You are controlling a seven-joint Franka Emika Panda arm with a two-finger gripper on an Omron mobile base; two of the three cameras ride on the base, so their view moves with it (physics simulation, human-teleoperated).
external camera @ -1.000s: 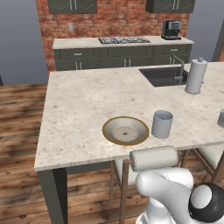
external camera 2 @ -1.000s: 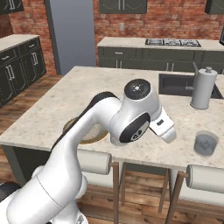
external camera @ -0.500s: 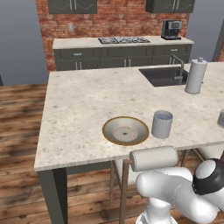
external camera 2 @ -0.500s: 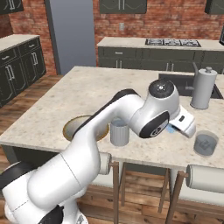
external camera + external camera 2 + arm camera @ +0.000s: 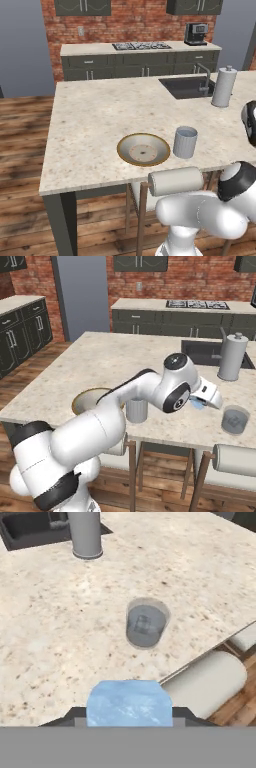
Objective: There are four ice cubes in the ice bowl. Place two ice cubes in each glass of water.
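A small translucent light-blue ice cube (image 5: 129, 701) is seen clamped between the fingertips of the claw (image 5: 129, 714) at the bottom of the hand view; the same cube (image 5: 198, 402) shows as a blue patch under the white hand in the right base view. The claw (image 5: 202, 403) is held above the pale speckled stone desk (image 5: 120, 363), near its front edge, between the two short grey tumblers.

One grey tumbler (image 5: 235, 420) stands close to the front edge of the desk, towards its right end, just beyond the claw; in the hand view this tumbler (image 5: 145, 623) is looked into from above, and a small pale cube-like shape (image 5: 143, 623) is seen inside it. The other grey tumbler (image 5: 185, 142) stands nearer the middle of the front edge, just beside the wide shallow bowl with a golden-brown rim (image 5: 125, 145). No cube can be made out inside the bowl.

A taller white cylinder with a knob on top (image 5: 222, 87) stands beside the dark sink (image 5: 186, 86), towards the far right of the desk.
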